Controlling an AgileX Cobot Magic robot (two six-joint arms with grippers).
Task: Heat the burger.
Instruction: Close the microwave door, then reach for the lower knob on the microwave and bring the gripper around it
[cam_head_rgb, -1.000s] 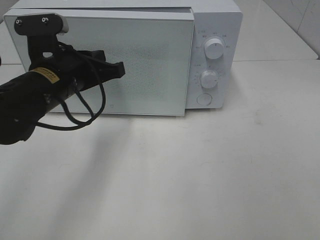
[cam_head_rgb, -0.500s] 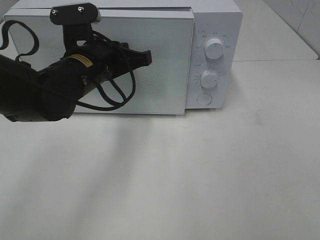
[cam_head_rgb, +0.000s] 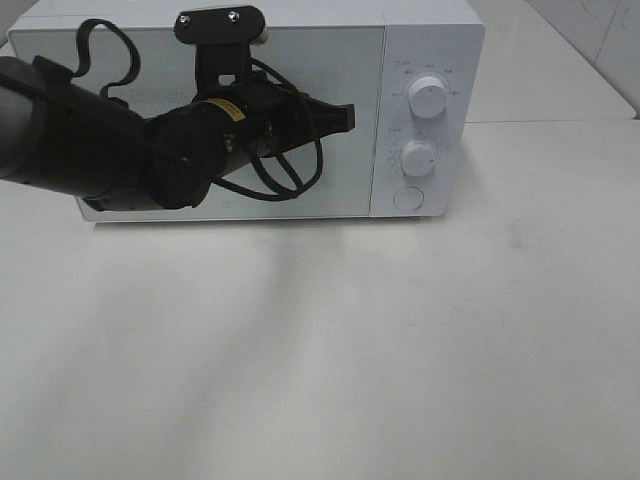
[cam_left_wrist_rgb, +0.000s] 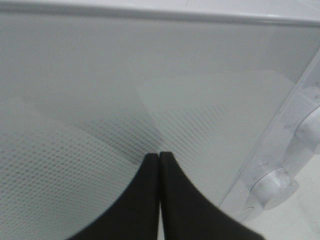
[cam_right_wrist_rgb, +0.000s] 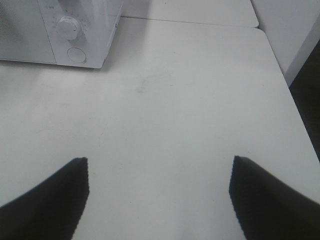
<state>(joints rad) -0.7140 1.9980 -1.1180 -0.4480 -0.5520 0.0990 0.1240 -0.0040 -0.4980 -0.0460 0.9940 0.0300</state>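
White microwave (cam_head_rgb: 462, 60) at the far side of a white table (cam_head_rgb: 400, 350). Its door (cam_head_rgb: 348, 185), ajar half a second ago, now sits flush with the front. The left claw (cam_head_rgb: 347, 118) has swept right across it, jaws pressed together and holding nothing, tips at the door's right part. The right claw (cam_right_wrist_rgb: 159, 162) hangs wide and empty over the table's right side. The burger is out of sight, probably behind the door. The dials (cam_head_rgb: 418, 157) likely come next

The burger cannot be seen; the white microwave (cam_head_rgb: 346, 176) stands shut
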